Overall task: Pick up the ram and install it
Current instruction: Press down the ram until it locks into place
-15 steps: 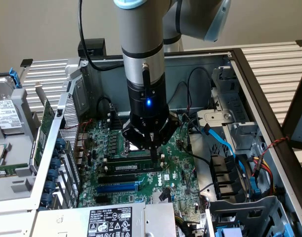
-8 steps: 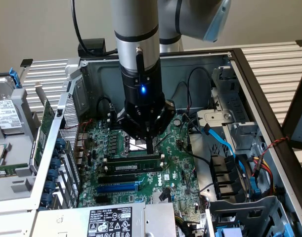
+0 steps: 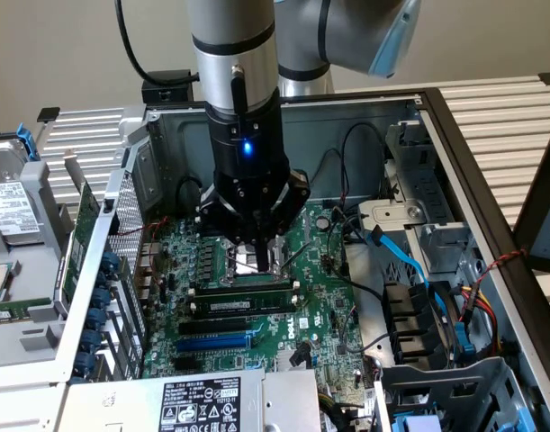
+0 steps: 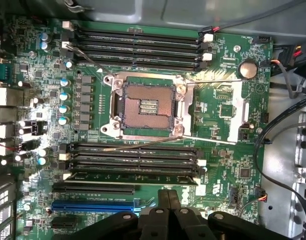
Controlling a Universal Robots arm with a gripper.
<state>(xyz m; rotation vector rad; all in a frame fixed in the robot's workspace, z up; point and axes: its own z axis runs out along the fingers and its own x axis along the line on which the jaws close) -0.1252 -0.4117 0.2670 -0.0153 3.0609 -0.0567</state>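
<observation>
Counted: two long thin green ram sticks with white label strips, one square metal processor socket, eight black memory slots in two banks of four, one bank on each side of the socket, one blue expansion slot, one silver coin cell.

Inside the open grey metal computer case: a green motherboard, cables, a blue ribbon lead.

One ram stick lying along the slot nearest the blue one, in the bank between the socket and the expansion slots. Long axis across the exterior view from left to right, parallel to its neighbours, label facing up and outward.

Black claw above the socket, just beside the ram bank, pinched fully together, gripping nothing; fingertips pressed side by side.
</observation>
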